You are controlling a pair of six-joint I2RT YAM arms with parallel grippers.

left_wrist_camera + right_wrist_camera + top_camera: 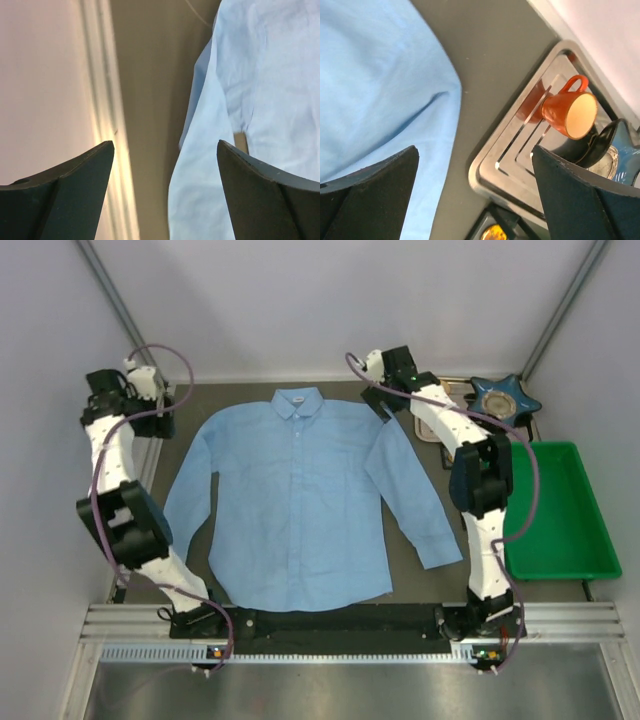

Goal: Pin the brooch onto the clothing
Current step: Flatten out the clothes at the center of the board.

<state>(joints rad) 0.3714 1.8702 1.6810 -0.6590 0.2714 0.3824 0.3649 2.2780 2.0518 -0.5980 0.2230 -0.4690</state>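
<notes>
The clothing [300, 500], a light blue collared shirt, lies spread flat and face up on the dark table, sleeves out to both sides. My left gripper [160, 408] hovers by the shirt's left shoulder; in the left wrist view it [165, 150] is open and empty, with the sleeve [270, 75] under its right finger. My right gripper [380, 400] hangs at the shirt's right shoulder. In its own view it [475, 155] is open over bare table beside the sleeve [375, 85]. A small amber thing [494, 233] shows at the bottom edge; I cannot tell if it is the brooch.
A metal tray [520, 155] at the back right carries an orange cup [570, 112] standing upright. A blue star-shaped dish [505, 398] sits beside it. A green bin [560, 510] stands along the right edge. Pale walls close off the left, back and right.
</notes>
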